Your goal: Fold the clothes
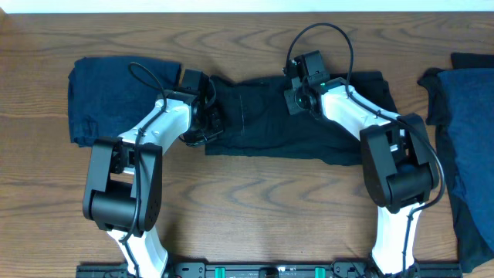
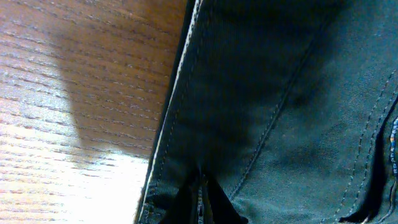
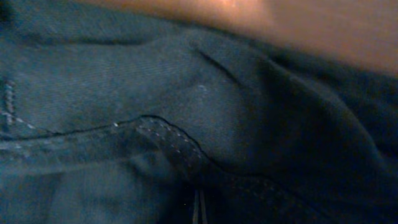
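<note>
Black garment [image 1: 262, 120] spread flat at the far centre of the wooden table [image 1: 255, 201], pale-stitched seams visible. Left gripper [image 1: 207, 120] clenched at its left edge, right gripper [image 1: 296, 99] clenched at its far middle part, both tips down on the cloth. Folded navy garment [image 1: 108, 93] far left; navy pile [image 1: 467, 123] at right.

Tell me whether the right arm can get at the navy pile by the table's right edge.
Probably yes. The navy pile lies just right of that arm with nothing lying between. First the right gripper, shut and low on the black garment, would have to lift away.
</note>
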You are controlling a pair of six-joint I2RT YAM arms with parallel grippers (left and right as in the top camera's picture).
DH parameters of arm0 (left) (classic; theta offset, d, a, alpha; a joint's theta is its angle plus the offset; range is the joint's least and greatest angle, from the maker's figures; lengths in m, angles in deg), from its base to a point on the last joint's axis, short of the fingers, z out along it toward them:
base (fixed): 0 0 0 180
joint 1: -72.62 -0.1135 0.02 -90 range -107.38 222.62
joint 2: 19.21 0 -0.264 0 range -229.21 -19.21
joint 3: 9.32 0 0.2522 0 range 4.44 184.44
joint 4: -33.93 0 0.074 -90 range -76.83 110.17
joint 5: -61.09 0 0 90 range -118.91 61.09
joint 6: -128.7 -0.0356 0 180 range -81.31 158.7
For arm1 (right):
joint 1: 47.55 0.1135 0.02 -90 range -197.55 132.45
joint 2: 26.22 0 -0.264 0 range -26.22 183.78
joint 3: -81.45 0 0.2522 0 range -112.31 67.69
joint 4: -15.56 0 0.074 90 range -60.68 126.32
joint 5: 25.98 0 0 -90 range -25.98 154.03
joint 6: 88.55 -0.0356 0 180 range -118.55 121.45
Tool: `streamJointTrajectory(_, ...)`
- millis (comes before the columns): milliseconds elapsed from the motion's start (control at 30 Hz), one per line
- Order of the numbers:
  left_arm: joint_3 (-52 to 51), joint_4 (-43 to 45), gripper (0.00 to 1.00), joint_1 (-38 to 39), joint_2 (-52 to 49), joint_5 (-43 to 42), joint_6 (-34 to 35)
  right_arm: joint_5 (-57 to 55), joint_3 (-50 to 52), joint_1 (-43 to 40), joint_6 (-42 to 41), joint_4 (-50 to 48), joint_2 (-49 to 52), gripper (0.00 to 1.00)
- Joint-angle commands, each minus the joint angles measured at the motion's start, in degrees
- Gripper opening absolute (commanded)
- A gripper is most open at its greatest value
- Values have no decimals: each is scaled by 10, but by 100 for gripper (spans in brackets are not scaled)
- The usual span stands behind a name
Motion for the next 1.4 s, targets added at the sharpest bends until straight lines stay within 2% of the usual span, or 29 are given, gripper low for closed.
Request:
streamJointTrajectory(0,-13,1,6,3,-9,22,-8,-49,2,-9,-21,-28,14,1)
streamJointTrajectory(200,-13,1,6,3,-9,22,-21,-110,2,-16,-23,-118,24,5)
streamJointTrajectory(300,-13,1,6,3,-9,22,-27,-125,2,-19,-23,-172,24,13)
streamJointTrajectory(433,-13,2,6,3,-9,22,-30,-125,2,-30,-24,-230,24,17)
streamJointTrajectory(533,-12,7,6,3,-9,22,-32,-125,2,-39,-23,-248,11,16)
streamJointTrajectory(633,-5,11,6,3,-2,22,-48,-125,2,-51,-19,-221,-35,13)
streamJointTrajectory(733,13,11,6,3,24,22,-57,-125,2,-64,-19,-146,-103,11)
streamJointTrajectory(833,32,16,6,4,65,22,-57,-125,2,-81,-19,-60,-162,1)
streamJointTrajectory(933,36,44,6,4,105,22,-57,-125,2,-103,-19,11,-192,1)
streamJointTrajectory(1100,36,100,6,10,118,22,-57,-124,2,-142,-19,69,-179,1)
streamJointTrajectory(1367,36,230,6,34,47,22,-55,-85,2,-182,-19,44,-104,1)
